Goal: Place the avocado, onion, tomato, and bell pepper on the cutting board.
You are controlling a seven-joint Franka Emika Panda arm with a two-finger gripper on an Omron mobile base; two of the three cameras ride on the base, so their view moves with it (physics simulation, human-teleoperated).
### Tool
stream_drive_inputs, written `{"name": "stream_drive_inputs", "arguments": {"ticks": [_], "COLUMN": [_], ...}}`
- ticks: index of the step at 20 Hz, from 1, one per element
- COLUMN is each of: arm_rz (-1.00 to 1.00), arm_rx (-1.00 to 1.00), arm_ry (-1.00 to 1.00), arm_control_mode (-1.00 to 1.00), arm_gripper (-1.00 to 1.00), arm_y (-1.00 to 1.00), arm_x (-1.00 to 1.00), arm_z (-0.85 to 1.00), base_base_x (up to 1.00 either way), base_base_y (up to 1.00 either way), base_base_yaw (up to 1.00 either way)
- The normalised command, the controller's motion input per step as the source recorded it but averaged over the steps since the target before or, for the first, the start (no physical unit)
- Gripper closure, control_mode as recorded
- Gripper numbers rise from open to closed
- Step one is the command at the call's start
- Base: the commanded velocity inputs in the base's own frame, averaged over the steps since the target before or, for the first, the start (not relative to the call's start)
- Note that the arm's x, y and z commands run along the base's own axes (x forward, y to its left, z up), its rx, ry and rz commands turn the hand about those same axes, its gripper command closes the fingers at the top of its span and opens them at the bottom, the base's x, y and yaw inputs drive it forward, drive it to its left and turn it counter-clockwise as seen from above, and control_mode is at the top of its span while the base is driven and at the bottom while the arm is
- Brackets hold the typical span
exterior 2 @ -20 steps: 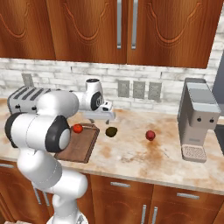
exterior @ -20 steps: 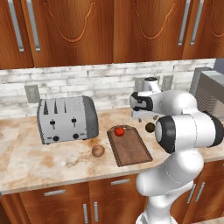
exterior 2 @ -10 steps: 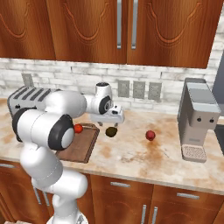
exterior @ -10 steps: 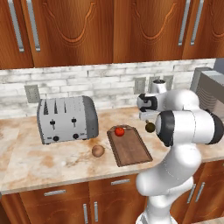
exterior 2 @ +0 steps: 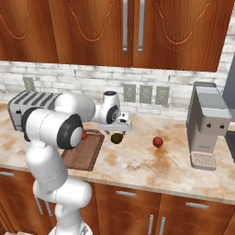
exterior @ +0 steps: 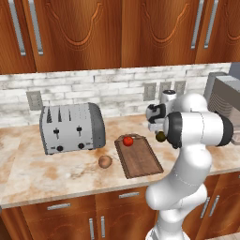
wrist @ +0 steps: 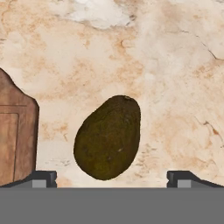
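The avocado (wrist: 108, 138) was judged to be light and firm, with a smooth, slightly slippery curved skin, so a hold across its narrower width, near the middle of its body, was thought safest; a grip near either rounded end could have let it squirt out. It was seen as a dark olive-green, egg-shaped fruit with a dull, faintly mottled skin. It lay on the marble counter (wrist: 175, 65) just beside the cutting board (exterior 2: 85, 153), on the side away from the toaster (exterior: 71, 127) and apart from the board's edge. The gripper (exterior 2: 122, 127) was held above it with the jaws spread wide and nothing between them, the two fingertips (wrist: 41, 177) standing to either side of the fruit. A red tomato (exterior: 127, 140) already rested on the board, the onion (exterior: 105, 161) lay close to the board's toaster side, and another red fruit (exterior 2: 158, 142) sat well beyond the avocado.
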Motion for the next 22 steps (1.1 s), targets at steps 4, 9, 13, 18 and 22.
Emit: {"name": "stream_drive_inputs", "arguments": {"ticks": [4, 9, 13, 18, 22], "arm_rz": [0.01, 0.0, 0.0, 0.0, 0.0], "arm_rx": [0.0, 0.0, 0.0, 0.0, 0.0], "arm_ry": [0.0, 0.0, 0.0, 0.0, -0.01], "arm_control_mode": [-1.0, -1.0, -1.0, -1.0, -1.0], "arm_gripper": [-1.0, -1.0, -1.0, -1.0, -1.0], "arm_y": [-0.02, -0.01, 0.0, 0.0, 0.0], "arm_x": [0.03, 0.0, 0.0, 0.0, 0.01], "arm_z": [-0.17, -0.16, -0.22, -0.26, -0.3], "base_base_x": [0.0, 0.0, 0.0, 0.0, 0.0], "base_base_y": [0.0, 0.0, 0.0, 0.0, 0.0], "base_base_yaw": [0.0, 0.0, 0.0, 0.0, 0.0]}}
